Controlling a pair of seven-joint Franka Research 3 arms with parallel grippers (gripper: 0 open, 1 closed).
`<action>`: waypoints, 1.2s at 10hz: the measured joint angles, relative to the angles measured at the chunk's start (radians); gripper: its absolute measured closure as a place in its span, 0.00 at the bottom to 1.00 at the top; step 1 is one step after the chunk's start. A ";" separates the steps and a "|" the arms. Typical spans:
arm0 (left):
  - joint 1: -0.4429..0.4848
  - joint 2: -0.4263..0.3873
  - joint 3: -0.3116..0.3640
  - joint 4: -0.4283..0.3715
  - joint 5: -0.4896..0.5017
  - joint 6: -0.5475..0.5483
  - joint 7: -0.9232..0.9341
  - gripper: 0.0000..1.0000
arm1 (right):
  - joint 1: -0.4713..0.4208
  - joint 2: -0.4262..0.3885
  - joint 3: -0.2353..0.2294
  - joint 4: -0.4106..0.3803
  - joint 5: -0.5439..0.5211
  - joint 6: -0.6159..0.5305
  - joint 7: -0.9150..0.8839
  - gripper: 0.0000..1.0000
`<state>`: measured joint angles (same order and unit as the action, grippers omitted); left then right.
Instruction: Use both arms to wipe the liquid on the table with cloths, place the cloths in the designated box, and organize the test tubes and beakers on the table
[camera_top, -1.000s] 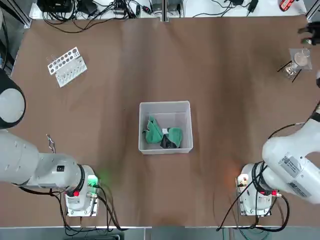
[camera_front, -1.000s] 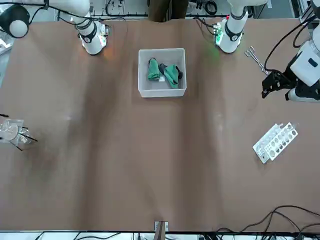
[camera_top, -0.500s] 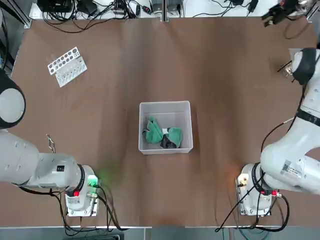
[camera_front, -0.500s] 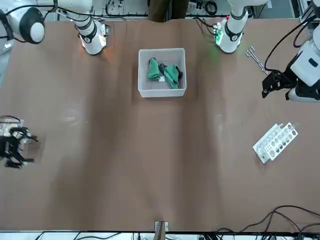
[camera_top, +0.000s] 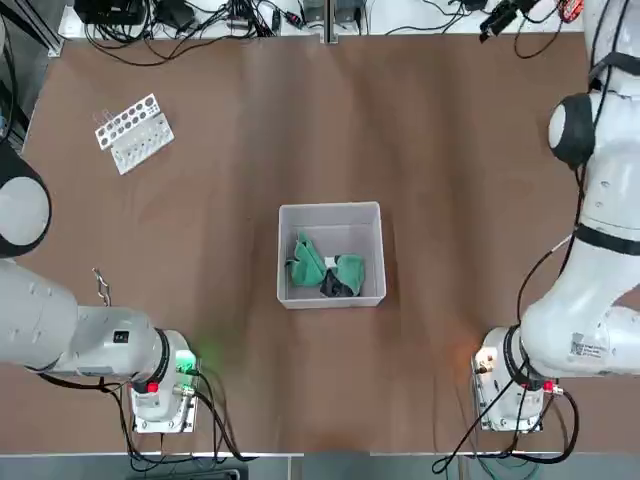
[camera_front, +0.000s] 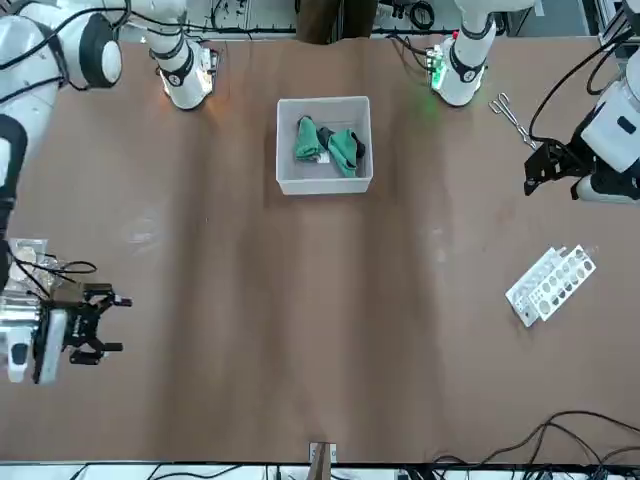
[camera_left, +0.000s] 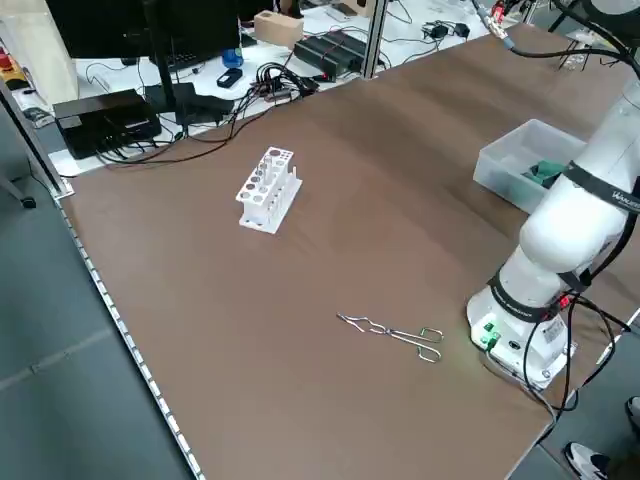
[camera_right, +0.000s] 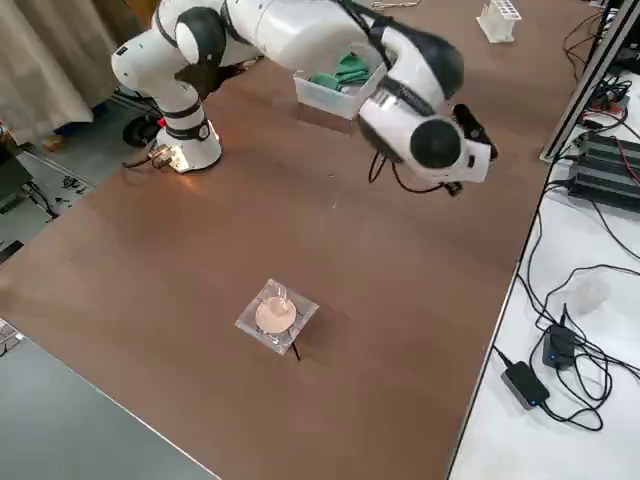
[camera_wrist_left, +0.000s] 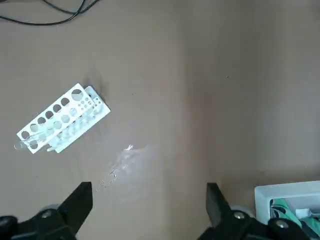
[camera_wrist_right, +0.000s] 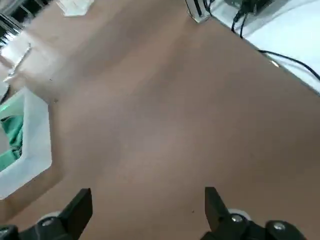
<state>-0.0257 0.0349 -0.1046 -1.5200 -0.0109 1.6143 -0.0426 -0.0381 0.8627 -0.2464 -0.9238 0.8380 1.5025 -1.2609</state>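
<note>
The white box (camera_top: 331, 215) sits in the middle of the brown table (camera_top: 460, 180), and both cloths already lie inside it: the green cloth (camera_top: 308, 262) and the dark cloth (camera_top: 333, 286) bunched together, touching.

The right gripper (camera_front: 98, 323) is stretched out to the far right part of the table, held up in the air with its fingers (camera_wrist_right: 74, 210) spread wide and nothing between them. Just beside it, toward the right edge, the small round dish lies on a clear square tray (camera_right: 256, 326).

The left gripper (camera_front: 540, 170) hangs above the left side of the table, its fingers (camera_wrist_left: 77, 202) wide apart and empty too. Beyond it, at the far left, the white test-tube rack (camera_top: 133, 131) stands upright. Metal tongs (camera_left: 395, 333) rest on the table near the left arm's base.
</note>
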 joint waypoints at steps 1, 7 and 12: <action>0.000 0.000 0.000 0.000 0.000 0.000 0.000 0.00 | 0.035 -0.037 -0.007 -0.009 -0.075 0.042 0.068 0.01; 0.004 0.000 0.003 0.000 0.000 -0.008 0.000 0.00 | 0.035 -0.535 0.184 -0.464 -0.594 0.213 0.652 0.01; 0.004 0.000 0.003 0.000 0.000 -0.010 0.000 0.00 | 0.030 -0.772 0.197 -0.574 -0.773 0.048 1.168 0.00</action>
<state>-0.0216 0.0346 -0.1016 -1.5198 -0.0109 1.6044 -0.0426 -0.0082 0.0910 -0.0493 -1.4976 0.0653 1.5504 -0.0934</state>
